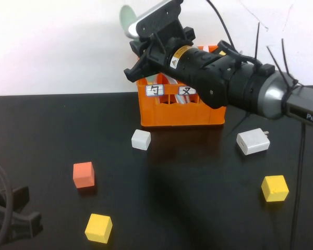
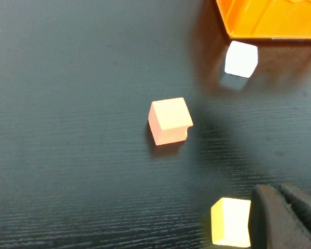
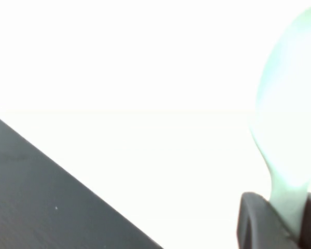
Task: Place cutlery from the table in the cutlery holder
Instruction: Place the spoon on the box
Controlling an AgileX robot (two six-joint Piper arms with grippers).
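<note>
My right gripper (image 1: 137,52) hangs above the left end of the orange cutlery holder (image 1: 182,112), shut on the handle of the mint-green spoon (image 1: 127,20). The spoon's bowl points up and away from the holder. In the right wrist view the spoon (image 3: 290,104) rises from between the shut fingers of the right gripper (image 3: 287,210). Pale and pink utensils (image 1: 171,81) stand inside the holder; I cannot pick out the grey knife. My left gripper (image 1: 13,219) is raised above the near left of the black table (image 1: 198,182), its fingers (image 2: 280,218) together and empty.
On the table lie a white cube (image 1: 141,139), a red cube (image 1: 83,174), a yellow cube (image 1: 98,228) close to the left gripper, another yellow cube (image 1: 275,188) and a white charger block (image 1: 253,141). The holder's corner (image 2: 269,21) shows in the left wrist view.
</note>
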